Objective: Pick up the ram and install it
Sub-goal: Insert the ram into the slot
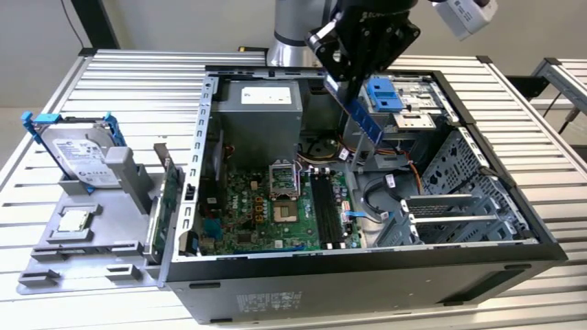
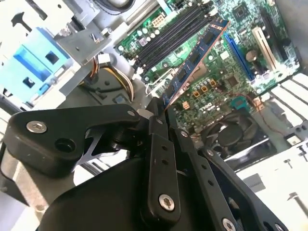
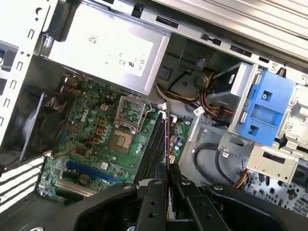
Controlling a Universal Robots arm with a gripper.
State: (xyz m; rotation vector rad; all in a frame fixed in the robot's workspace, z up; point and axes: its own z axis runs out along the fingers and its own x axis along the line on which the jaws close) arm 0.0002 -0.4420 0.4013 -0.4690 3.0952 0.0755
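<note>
I have the ram [image 1: 361, 113] clenched by one end in my pincer [image 1: 344, 77], hanging edge-down above the open computer case [image 1: 367, 275], apparently to line it up with the motherboard's memory slots [image 1: 326, 206].

An open black computer case [image 1: 367, 289] lies on its side on a slatted metal table [image 1: 137, 75]. Inside the case, a green motherboard [image 1: 261, 210] covers the floor, with a processor socket [image 1: 282, 180] near its middle and a row of black memory slots [image 1: 326, 203] just beside the socket. A grey power supply [image 1: 261, 103] sits in the case's far corner, and a blue drive bracket [image 1: 385, 95] is mounted at the far end towards the exterior view's right. Outside the case, to the exterior view's left, a grey holder [image 1: 96, 237] carries an upright silver hard drive [image 1: 78, 159] in a blue frame and a small square processor chip [image 1: 73, 220] lying flat.
</note>
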